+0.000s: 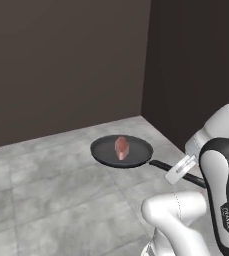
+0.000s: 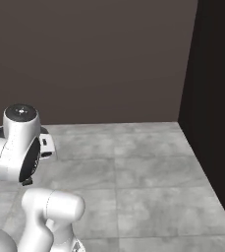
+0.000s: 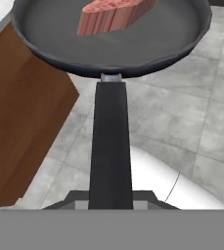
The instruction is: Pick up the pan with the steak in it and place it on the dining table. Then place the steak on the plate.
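While the pan (image 1: 121, 151) was held level above the grey tiled floor (image 1: 51, 200), its handle (image 3: 110, 146) was clamped in the gripper (image 1: 180, 170), and the steak (image 1: 121, 148) lay inside it.

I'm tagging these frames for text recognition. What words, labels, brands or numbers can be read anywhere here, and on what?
Faint marking on the robot's dark forearm cover, left base view: lettering running down it, too small and blurred to read.
Round black frying pan with its long thin handle: no text.
Pinkish-red raw steak: no text.
Grey tiled floor and dark walls: no text or signs.
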Controlling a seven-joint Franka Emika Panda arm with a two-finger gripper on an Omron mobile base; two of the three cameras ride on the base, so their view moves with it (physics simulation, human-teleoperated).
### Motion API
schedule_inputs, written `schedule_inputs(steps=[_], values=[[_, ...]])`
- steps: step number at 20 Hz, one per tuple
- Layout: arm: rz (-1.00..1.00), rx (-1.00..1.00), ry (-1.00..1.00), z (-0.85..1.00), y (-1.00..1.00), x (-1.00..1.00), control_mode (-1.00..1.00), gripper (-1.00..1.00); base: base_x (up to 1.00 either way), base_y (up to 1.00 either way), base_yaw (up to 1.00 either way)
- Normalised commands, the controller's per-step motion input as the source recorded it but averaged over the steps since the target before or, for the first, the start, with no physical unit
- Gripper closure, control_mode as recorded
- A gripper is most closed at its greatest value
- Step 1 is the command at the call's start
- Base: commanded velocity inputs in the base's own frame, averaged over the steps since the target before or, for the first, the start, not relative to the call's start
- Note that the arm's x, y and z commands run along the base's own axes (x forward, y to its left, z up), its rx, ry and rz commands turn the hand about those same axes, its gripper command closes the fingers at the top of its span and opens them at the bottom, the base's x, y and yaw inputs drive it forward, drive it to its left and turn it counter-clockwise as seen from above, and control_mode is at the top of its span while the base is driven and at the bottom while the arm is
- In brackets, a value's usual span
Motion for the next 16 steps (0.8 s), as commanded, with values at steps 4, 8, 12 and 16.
schedule_inputs(steps=[4, 8, 12, 16], values=[[0.00, 0.00, 0.00, 0.00, 0.00, 0.00, 1.00, 1.00, 1.00, 0.11, 0.00], [0.00, 0.00, 0.00, 0.00, 0.00, 0.00, 1.00, 1.00, 1.00, 0.09, 0.00], [0.00, 0.00, 0.00, 0.00, 0.00, 0.00, 1.00, 1.00, 1.00, 0.09, 0.00], [0.00, 0.00, 0.00, 0.00, 0.00, 0.00, 1.00, 1.00, 1.00, 0.12, 0.00]])
